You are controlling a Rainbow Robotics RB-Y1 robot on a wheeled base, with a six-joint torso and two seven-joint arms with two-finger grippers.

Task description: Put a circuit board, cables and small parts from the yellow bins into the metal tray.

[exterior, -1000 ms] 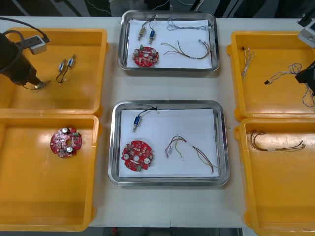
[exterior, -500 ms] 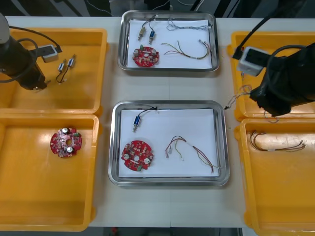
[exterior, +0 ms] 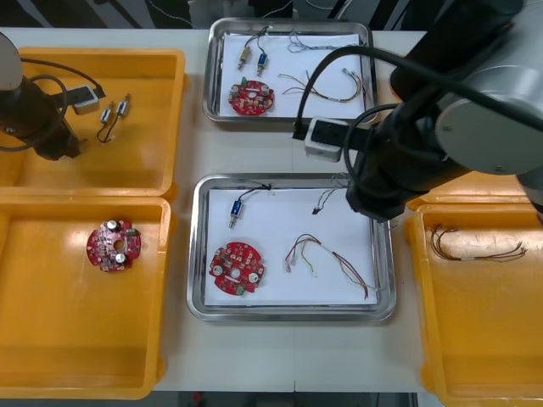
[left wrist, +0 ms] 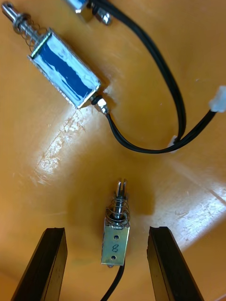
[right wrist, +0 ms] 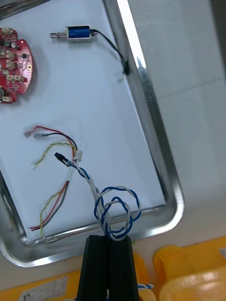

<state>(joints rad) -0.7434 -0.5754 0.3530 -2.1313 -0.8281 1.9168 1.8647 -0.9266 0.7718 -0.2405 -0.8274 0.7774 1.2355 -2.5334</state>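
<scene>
My right gripper (right wrist: 110,242) is shut on a twisted blue and white cable (right wrist: 115,207) that dangles over the near metal tray (right wrist: 155,136), close to its rim. In the front view the right arm (exterior: 407,161) covers that tray's far right corner, and the cable end (exterior: 325,200) hangs beside it. On the tray's white inside lie a round red circuit board (exterior: 237,269), a blue small metal part (exterior: 235,209) and a red and yellow cable (exterior: 331,259). My left gripper (left wrist: 106,230) is open in the far left yellow bin (exterior: 161,127), its fingers on either side of a small metal part (left wrist: 116,237).
A second tray (exterior: 288,119) at the back holds a full set. A blue part (left wrist: 66,70) with a black cable (left wrist: 160,103) lies just beyond the left fingers. The near left bin holds a circuit board (exterior: 113,245); the near right bin holds a cable (exterior: 475,246).
My right arm has swung from the far right bin to over the near tray, carrying the blue and white cable. The left gripper has barely shifted within its bin.
</scene>
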